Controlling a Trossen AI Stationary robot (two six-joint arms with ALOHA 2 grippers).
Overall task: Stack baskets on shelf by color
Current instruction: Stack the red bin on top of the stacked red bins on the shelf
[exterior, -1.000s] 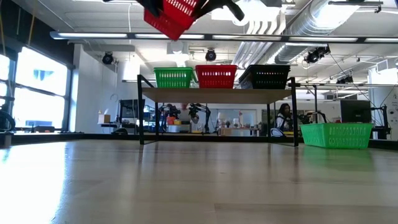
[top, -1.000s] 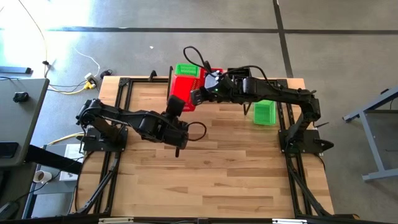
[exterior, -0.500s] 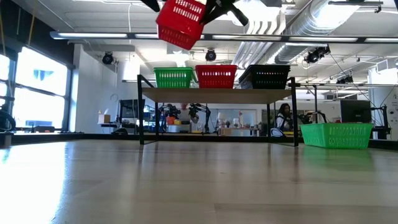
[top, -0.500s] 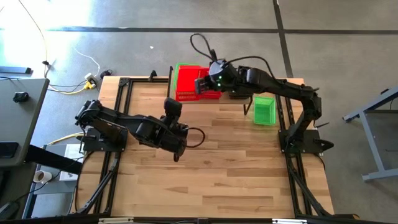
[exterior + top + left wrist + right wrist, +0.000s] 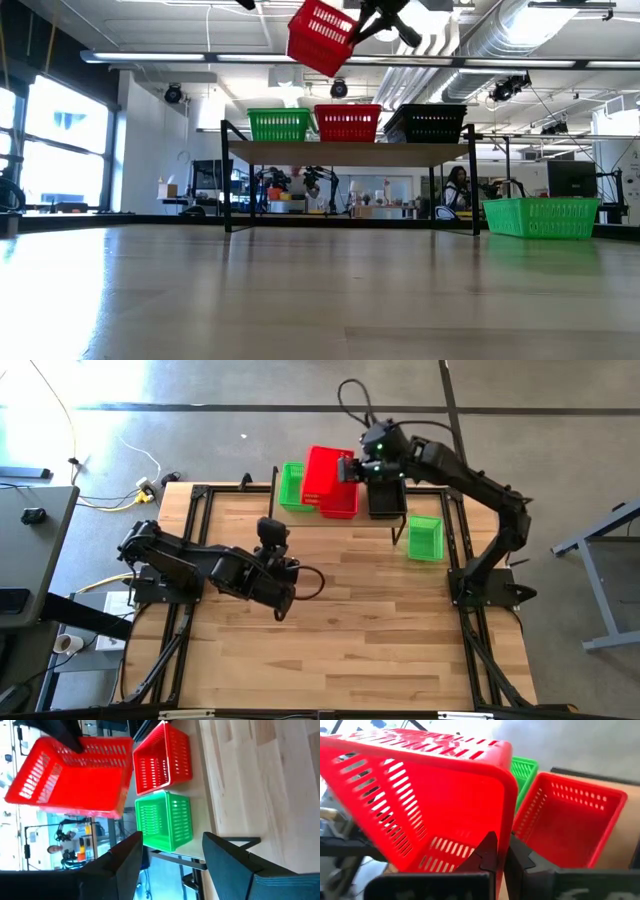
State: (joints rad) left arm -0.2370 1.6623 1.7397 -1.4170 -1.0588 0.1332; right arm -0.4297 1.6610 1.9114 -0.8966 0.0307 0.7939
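My right gripper (image 5: 501, 851) is shut on a red basket (image 5: 326, 472) that it carries high over the shelf (image 5: 350, 152), tilted in the low view (image 5: 322, 23). The shelf's top bears a green basket (image 5: 279, 124), a red basket (image 5: 347, 122) and a black basket (image 5: 428, 124), side by side on their bases. Another green basket (image 5: 426, 538) stands on the table at the right. My left gripper (image 5: 172, 840) is open over the table's left middle (image 5: 272, 528), pointing at the shelf and touching nothing. My right gripper pinches the rim of one side wall (image 5: 509, 822) of the red basket, one finger (image 5: 487, 851) inside the basket and the other outside. The basket is lifted clear above the shelf's baskets and hangs tilted from the hold.
Black frame rails (image 5: 195, 510) run along the table's left and right sides. The wide near half of the wooden tabletop (image 5: 340, 650) is bare. Beyond the table the low view shows a room with desks and a person (image 5: 458, 185).
My right gripper has carried the red basket toward the table's far edge and to the right, to a place over the shelf's baskets; the basket stays tilted. My left gripper, which was at the basket a second ago, has come away from it and drawn back a little leftward.
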